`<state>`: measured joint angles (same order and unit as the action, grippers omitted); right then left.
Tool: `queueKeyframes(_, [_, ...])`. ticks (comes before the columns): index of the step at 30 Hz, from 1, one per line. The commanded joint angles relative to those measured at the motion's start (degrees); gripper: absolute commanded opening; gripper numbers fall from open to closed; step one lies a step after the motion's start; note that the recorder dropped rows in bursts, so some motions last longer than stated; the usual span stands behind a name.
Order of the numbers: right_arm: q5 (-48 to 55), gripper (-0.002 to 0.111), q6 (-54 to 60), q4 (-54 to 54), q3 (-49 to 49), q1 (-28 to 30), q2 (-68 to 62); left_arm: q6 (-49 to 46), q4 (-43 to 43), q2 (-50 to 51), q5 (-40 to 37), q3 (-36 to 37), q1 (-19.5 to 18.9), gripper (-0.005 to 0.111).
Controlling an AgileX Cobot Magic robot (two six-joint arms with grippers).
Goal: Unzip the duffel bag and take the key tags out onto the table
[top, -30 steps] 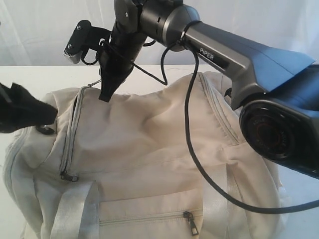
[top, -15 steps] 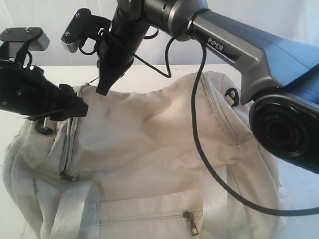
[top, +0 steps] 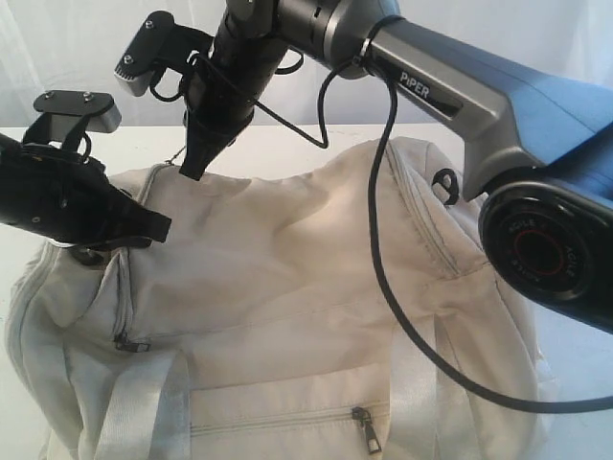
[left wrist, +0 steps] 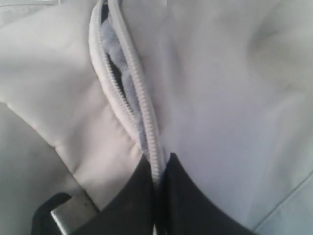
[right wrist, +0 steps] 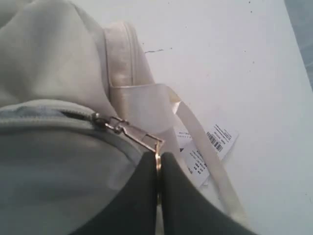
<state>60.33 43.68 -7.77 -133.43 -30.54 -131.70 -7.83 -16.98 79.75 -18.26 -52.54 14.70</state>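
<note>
Right gripper (right wrist: 157, 160) pinched the zipper pull (right wrist: 133, 134) of the duffel bag (top: 316, 278) on the table (right wrist: 234, 58) while my left gripper (left wrist: 159, 165) clamped the edge of the partly open zipper (left wrist: 139, 105), so I judged unzipping needed a steady pull, key tags unseen.

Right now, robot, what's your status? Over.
Right gripper shut on the zipper pull. Left gripper shut on the duffel bag beside the zip. Zip partly open, key tags not seen. Nothing blocking.

duffel bag (top: 287, 278) btm past ext. view edge, paper label (right wrist: 213, 140) print too small
</note>
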Motion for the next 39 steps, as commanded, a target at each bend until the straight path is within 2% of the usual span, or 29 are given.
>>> queueKeyframes(1, [-1.7,0.0,-0.8,0.3,0.3,2.1,0.6,0.4,1.1,-1.7,-4.4,-0.1,-0.2,0.0])
queueKeyframes(10, [-1.4,0.0,-3.0,0.4,0.3,5.4,0.1,0.6,3.0,-4.5,-6.5,-0.1,-0.4,0.0])
queueKeyframes(25, [6.5,0.0,-7.3,3.2,0.3,12.8,0.3,0.9,4.3,-4.5,-6.9,-0.1,-1.0,0.0])
queueKeyframes(39, [9.6,0.0,-11.1,5.6,0.3,16.0,5.9,0.9,5.4,-4.5,-6.6,-0.1,-1.4,0.0])
